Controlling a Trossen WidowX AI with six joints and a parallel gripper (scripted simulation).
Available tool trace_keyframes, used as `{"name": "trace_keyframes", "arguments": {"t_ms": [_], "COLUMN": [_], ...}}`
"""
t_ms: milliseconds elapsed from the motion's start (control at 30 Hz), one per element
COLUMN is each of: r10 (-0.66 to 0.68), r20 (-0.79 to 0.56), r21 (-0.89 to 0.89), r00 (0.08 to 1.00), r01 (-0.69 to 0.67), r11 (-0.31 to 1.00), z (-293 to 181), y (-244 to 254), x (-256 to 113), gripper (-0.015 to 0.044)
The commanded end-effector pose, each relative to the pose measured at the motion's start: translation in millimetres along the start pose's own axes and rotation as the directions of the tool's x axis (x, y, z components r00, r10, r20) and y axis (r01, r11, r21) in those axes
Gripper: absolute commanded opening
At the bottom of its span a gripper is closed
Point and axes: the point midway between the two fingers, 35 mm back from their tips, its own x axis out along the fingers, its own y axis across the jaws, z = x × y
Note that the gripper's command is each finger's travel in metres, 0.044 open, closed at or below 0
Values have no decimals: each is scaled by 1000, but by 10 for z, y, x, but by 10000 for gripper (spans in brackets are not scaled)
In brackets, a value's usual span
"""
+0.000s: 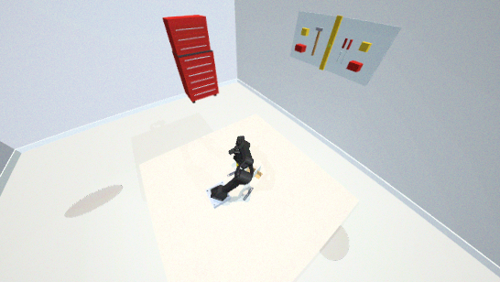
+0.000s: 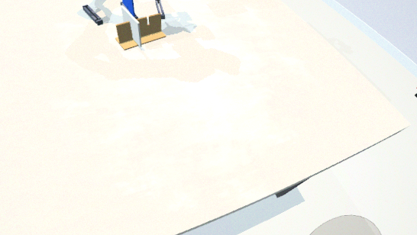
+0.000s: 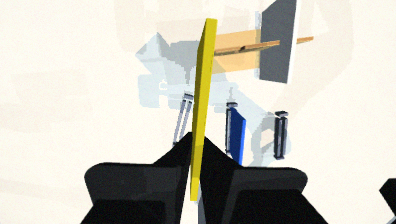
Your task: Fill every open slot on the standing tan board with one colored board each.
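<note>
Black, the arm (image 1: 244,176) leans over the desk (image 1: 183,215) (image 2: 214,126) (image 3: 55,120), near the tan board (image 1: 259,174) (image 2: 154,27) (image 3: 237,51), from the top; its fingertips are hard to make out.

In the exterior view, a white board (image 2: 134,29) (image 3: 278,47) crosses the standing tan board, with an open slot (image 2: 148,20) (image 3: 242,48) to its right. A blue board (image 2: 129,8) (image 3: 239,136) stands behind.

In the wrist view, the end effector (image 3: 194,136) grips a yellow board (image 1: 237,165) (image 3: 204,75) upright, left of the white board and above the desk. The blue board sits in the middle holder (image 3: 229,127), between two others.
</note>
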Motion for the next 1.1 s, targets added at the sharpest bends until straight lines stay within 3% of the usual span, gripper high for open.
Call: {"name": "trace_keyframes", "arguments": {"t_ms": [0, 1067], "r10": [0, -37], "r20": [4, 6], "r21": [-23, -211], "r00": [1000, 999], "r01": [0, 38], "r11": [1000, 977], "z": [93, 648], "y": [-58, -592], "x": [-8, 22], "gripper": [0, 0]}}
